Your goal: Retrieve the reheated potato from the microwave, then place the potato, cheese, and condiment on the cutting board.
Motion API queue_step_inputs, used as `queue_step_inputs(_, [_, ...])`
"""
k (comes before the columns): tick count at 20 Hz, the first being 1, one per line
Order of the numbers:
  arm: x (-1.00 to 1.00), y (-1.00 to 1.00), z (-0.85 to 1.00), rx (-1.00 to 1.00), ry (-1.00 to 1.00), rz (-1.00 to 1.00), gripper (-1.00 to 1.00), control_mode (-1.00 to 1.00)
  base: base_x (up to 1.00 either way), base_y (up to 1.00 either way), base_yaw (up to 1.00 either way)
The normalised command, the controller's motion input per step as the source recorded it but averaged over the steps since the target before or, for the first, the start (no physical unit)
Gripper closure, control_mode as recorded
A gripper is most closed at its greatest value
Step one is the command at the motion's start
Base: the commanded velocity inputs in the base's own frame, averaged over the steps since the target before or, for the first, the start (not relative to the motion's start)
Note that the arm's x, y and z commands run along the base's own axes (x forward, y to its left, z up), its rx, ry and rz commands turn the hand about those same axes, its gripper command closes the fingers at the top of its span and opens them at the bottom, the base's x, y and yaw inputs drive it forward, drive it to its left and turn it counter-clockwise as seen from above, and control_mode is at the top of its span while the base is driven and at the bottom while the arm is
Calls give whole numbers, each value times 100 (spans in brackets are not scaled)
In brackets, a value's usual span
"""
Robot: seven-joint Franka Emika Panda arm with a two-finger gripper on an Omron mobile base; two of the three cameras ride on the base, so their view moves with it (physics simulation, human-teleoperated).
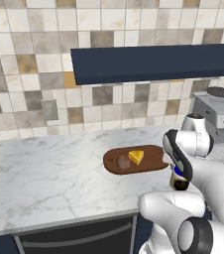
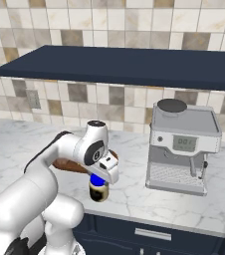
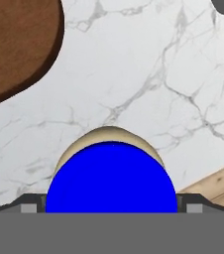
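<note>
The dark oval cutting board [image 1: 153, 156] lies on the marble counter with the reddish-brown potato [image 1: 124, 162] and the yellow cheese wedge [image 1: 137, 157] resting on it. Just to its right, near the counter's front edge, stands the condiment [image 1: 179, 184], a dark jar with a blue lid [image 3: 111, 178]. My gripper [image 2: 100, 180] points straight down over the jar [image 2: 98, 191], closed on the lid, one fingertip [image 3: 29, 206] touching it on each side with no gap. The board's corner [image 3: 20, 44] shows at the upper left of the hand view. The microwave is out of view.
A steel coffee machine [image 2: 184, 147] stands on the counter to the right of the jar. A dark blue shelf [image 2: 124, 64] runs along the tiled wall above. The counter's front edge lies close behind the jar, with wooden floor [image 3: 218, 188] below.
</note>
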Motion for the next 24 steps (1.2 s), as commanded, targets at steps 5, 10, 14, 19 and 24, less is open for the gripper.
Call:
queue_step_inputs(5, [0,2,-35,0,1,0,-100,-100,0,0,0])
queue_step_inputs(10, [0,5,-33,0,4,0,100,-100,0,0,0])
queue_step_inputs(14, [-5,0,-16,0,0,0,100,-100,0,0,0])
queue_step_inputs(19, [-12,0,4,0,0,0,100,-100,0,0,0])
queue_step_inputs(24, [-2,0,27,0,0,0,100,-100,0,0,0])
